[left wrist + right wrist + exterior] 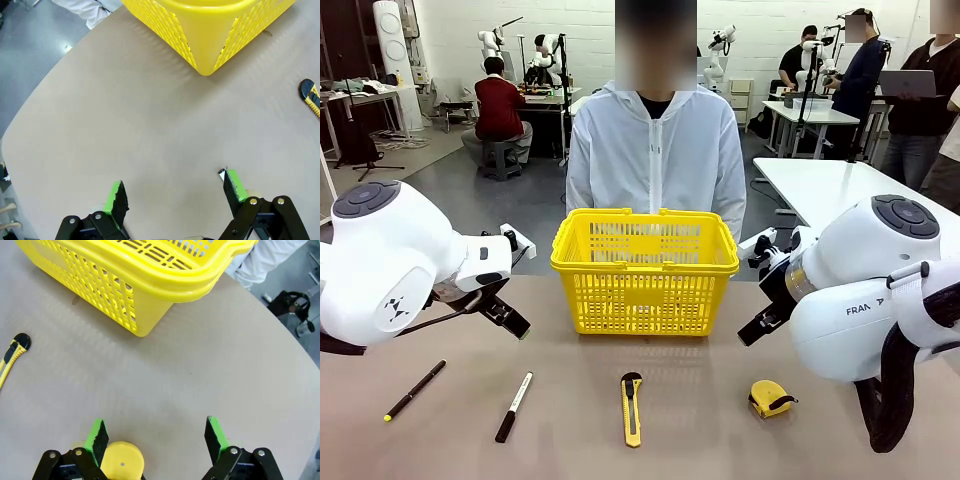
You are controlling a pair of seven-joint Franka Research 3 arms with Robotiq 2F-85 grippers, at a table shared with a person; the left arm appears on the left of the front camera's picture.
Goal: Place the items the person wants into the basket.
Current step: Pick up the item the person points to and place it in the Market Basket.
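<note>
Yellow basket (644, 290) sits before the person (655, 150), seemingly within both pincers' reach; pen (414, 391) and tape measure (771, 398) lie robot-side of it; left pincer (172, 192) and right pincer (156, 432) spread wide, empty.

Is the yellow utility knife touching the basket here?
Apart. The front view shows a strip of bare table between the utility knife and the near wall of the basket.

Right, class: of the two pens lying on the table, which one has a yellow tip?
The slim black pen at the far left, its near end yellow. The marker beside it has a white barrel and black cap.
</note>
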